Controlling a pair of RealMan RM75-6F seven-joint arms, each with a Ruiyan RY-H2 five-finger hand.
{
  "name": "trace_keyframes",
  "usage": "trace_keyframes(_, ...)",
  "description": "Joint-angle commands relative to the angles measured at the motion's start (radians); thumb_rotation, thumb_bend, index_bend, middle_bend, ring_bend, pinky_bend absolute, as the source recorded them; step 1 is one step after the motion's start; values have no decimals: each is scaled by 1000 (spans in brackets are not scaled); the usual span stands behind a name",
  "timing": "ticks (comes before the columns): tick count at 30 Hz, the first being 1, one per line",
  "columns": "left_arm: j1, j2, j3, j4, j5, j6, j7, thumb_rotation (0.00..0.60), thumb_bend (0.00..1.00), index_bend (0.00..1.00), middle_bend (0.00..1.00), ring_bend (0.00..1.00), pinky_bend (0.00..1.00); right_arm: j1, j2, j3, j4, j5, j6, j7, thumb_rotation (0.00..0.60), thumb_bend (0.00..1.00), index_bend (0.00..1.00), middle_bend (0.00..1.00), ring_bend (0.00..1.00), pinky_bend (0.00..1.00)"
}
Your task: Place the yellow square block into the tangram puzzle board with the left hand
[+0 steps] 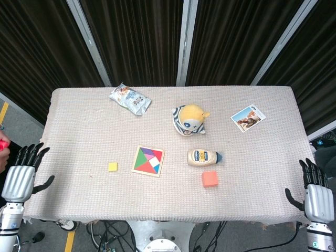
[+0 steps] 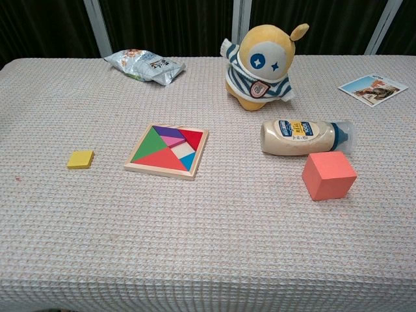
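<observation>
The yellow square block [image 1: 113,166] [image 2: 80,159] lies flat on the table cloth, a short way left of the tangram puzzle board [image 1: 148,161] [image 2: 168,151]. The wooden board holds coloured pieces, with a pale square gap showing near its right side. My left hand [image 1: 21,176] hangs off the table's left edge, fingers spread, holding nothing, well left of the block. Off the right front corner my right hand [image 1: 316,195] is likewise open with nothing in it. Neither hand shows in the chest view.
A mayonnaise bottle [image 1: 203,157] [image 2: 304,137] lies right of the board, with an orange cube [image 1: 210,179] [image 2: 329,175] in front of it. Behind stand a plush toy [image 1: 189,118] [image 2: 261,60], a snack bag [image 1: 129,98] [image 2: 143,65] and a photo card [image 1: 248,117] [image 2: 372,88].
</observation>
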Motion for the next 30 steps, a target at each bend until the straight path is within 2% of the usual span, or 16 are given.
trace_keyframes(1, 0, -4, 0, 3, -2, -2, -3, 600, 226, 123, 45, 0, 22, 0, 0, 1, 2, 4, -2, 2, 600, 186, 0, 0, 0, 0)
trace_keyframes(9, -16, -19, 16, -3, 14, -36, 17, 600, 227, 124, 54, 0, 21, -1, 0, 5, 5, 7, -2, 8, 600, 187, 0, 0, 0, 0)
trace_keyframes(18, -73, -63, 32, -44, 29, -136, 35, 600, 221, 132, 70, 0, 21, 0, 5, -6, 5, -29, 8, 26, 600, 182, 0, 0, 0, 0)
trace_keyframes(30, -202, -174, -16, -77, -45, -321, 108, 600, 209, 146, 71, 0, 21, 0, -8, -19, 41, -37, 1, 25, 600, 183, 0, 0, 0, 0)
